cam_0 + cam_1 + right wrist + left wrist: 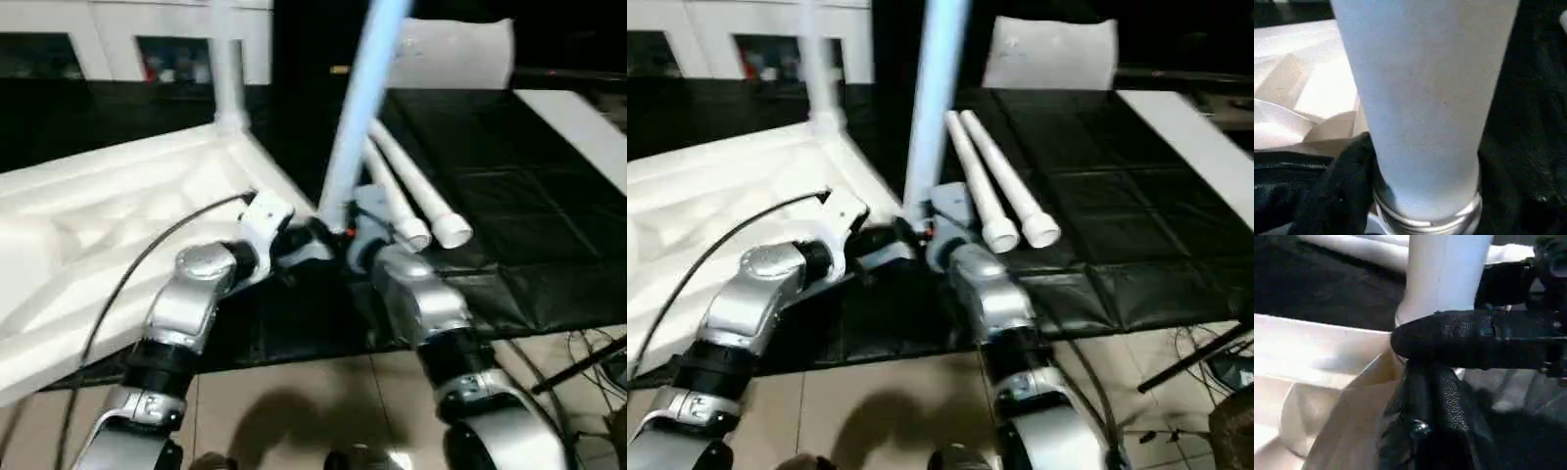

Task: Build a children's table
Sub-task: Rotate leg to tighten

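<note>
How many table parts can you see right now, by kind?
Tabletop: 1
Legs standing upright: 2, one at the far corner, one at the near corner between the grippers
Legs lying on the black mat: 2
Total: 5 parts

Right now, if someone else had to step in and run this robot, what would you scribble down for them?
Right gripper: closed around the base of a standing leg at the near corner of the upturned tabletop.
Left gripper: shut, beside that same base.
Done: one leg already stands in the far corner.
Left: seat this leg, then fit the two spare legs lying on the black mat.
</note>
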Controlling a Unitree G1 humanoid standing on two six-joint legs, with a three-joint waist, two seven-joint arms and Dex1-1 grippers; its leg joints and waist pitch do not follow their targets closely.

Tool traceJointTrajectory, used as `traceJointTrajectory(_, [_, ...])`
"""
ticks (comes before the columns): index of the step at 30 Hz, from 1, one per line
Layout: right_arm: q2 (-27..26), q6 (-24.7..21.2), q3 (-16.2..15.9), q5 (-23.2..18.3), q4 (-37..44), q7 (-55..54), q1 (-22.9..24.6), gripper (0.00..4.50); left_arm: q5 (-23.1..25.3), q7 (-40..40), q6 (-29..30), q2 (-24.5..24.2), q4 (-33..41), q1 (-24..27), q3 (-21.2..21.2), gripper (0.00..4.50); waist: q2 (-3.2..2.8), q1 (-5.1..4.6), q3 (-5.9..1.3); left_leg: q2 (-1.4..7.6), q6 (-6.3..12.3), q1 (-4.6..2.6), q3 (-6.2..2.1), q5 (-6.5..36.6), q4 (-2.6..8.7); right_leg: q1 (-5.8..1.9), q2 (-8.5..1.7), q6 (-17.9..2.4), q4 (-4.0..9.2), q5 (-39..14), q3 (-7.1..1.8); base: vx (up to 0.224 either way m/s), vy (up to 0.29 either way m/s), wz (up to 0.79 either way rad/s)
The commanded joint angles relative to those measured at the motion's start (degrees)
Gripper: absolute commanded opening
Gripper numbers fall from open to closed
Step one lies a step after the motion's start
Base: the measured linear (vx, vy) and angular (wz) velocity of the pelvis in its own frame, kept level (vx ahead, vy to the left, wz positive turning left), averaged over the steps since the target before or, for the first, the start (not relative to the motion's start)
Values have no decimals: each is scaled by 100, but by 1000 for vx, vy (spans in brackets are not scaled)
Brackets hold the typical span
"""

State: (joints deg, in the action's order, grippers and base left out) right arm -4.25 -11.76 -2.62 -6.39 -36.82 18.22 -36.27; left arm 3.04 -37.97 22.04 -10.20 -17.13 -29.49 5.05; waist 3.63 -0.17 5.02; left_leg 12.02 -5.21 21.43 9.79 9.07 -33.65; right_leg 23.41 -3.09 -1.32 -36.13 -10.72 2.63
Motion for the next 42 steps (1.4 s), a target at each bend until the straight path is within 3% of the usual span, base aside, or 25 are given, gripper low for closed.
traceJointTrajectory(1, [-370,-88,-231,-150,-161,209,58,323,146,51,-82,-7,236,-134,237,0,-83,51,-477,79,254,-52,7,974,317,-319,-357,-1128,432,-742,-240,0,0,0])
traceJointTrajectory(5, [-306,10,-124,-138,-168,141,92,359,328,-42,-7,-319,253,-65,363,0,-113,21,-477,79,92,-65,-7,1232,328,-303,-355,-1042,447,-1081,-246,0,0,0])
traceJointTrajectory(7, [-300,25,-91,-124,-161,130,104,379,340,-42,-3,-352,264,-55,357,0,-133,27,-487,81,44,-73,-11,1248,328,-300,-353,-1058,438,-1024,-248,0,0,0])
traceJointTrajectory(8, [-215,54,-27,-131,-50,170,164,392,354,-181,90,-598,322,-56,350,0,-146,33,-497,83,23,-80,-9,1239,324,-297,-352,-1082,434,-947,-250,0,0,0])
traceJointTrajectory(10, [-124,76,21,-176,83,256,222,403,405,-312,172,-875,403,-43,375,0,-118,33,-509,82,20,-71,-11,1251,330,-310,-347,-1106,415,-860,-247,0,0,0])
traceJointTrajectory(15, [113,76,116,-318,449,572,367,444,217,-706,390,-1263,800,88,277,0,-135,86,-511,94,44,-82,4,1075,324,-309,-362,-1165,385,-679,-257,0,0,0])
traceJointTrajectory(16, [165,70,104,-298,503,596,394,450,179,-727,447,-1279,861,102,250,21,-105,82,-513,93,48,-79,12,1061,323,-313,-351,-1165,384,-655,-255,0,0,0])
traceJointTrajectory(19, [426,205,30,-259,736,891,518,450,34,-924,567,-1362,991,153,264,49,-109,133,-498,86,43,-91,20,1155,320,-294,-368,-1125,412,-928,-260,0,0,0])
traceJointTrajectory(22, [767,142,-27,-260,1141,1264,701,450,-168,-928,706,-1262,981,169,252,83,-96,184,-490,80,39,-96,30,1192,319,-293,-352,-1032,439,-1076,-265,0,0,0])
traceJointTrajectory(25, [1105,-34,-65,-375,1777,1593,1025,450,-276,-761,787,-1044,891,139,167,85,-109,238,-490,84,61,-104,32,1201,311,-286,-353,-973,455,-1084,-273,0,0,0])
traceJointTrajectory(27, [1151,-46,-54,-385,1932,1589,1109,450,-258,-682,781,-1004,863,133,138,117,-76,230,-498,71,80,-66,23,1160,319,-311,-347,-942,455,-1091,-262,0,0,0])
traceJointTrajectory(29, [1298,-401,-67,-475,2650,1577,1487,450,-322,-227,734,-761,875,192,-154,128,-124,226,-489,64,68,-64,13,1185,317,-318,-337,-903,471,-1122,-261,0,0,0])
traceJointTrajectory(32, [1362,-588,-73,-497,3204,1491,1820,450,-322,212,970,-623,1056,317,-341,157,-82,204,-489,53,95,-44,3,1285,316,-319,-336,-852,505,-1350,-244,0,0,0])
traceJointTrajectory(34, [1347,-872,23,-397,4114,1052,2416,450,16,1247,1433,-348,1432,569,-680,168,-90,187,-464,91,61,-69,-1,1387,322,-282,-312,-778,508,-1450,-245,0,0,0])
traceJointTrajectory(36, [1343,-963,40,-381,4295,974,2536,450,-27,1386,1226,-277,1526,655,-793,184,-73,173,-483,47,110,-42,-8,1391,316,-298,-307,-696,539,-1638,-234,0,0,0])
traceJointTrajectory(38, [1203,-1316,164,-322,5063,533,3106,450,-256,1399,643,-85,2251,1336,-975,184,-73,177,-472,76,96,-46,-21,1421,330,-273,-316,-647,567,-1779,-245,0,0,0])
traceJointTrajectory(42, [1040,-1291,224,56,5805,11,3919,450,-481,1543,497,361,3407,2492,-1119,184,-71,141,-438,112,62,-47,-17,1804,371,-208,-293,-554,605,-1979,-245,0,0,0])
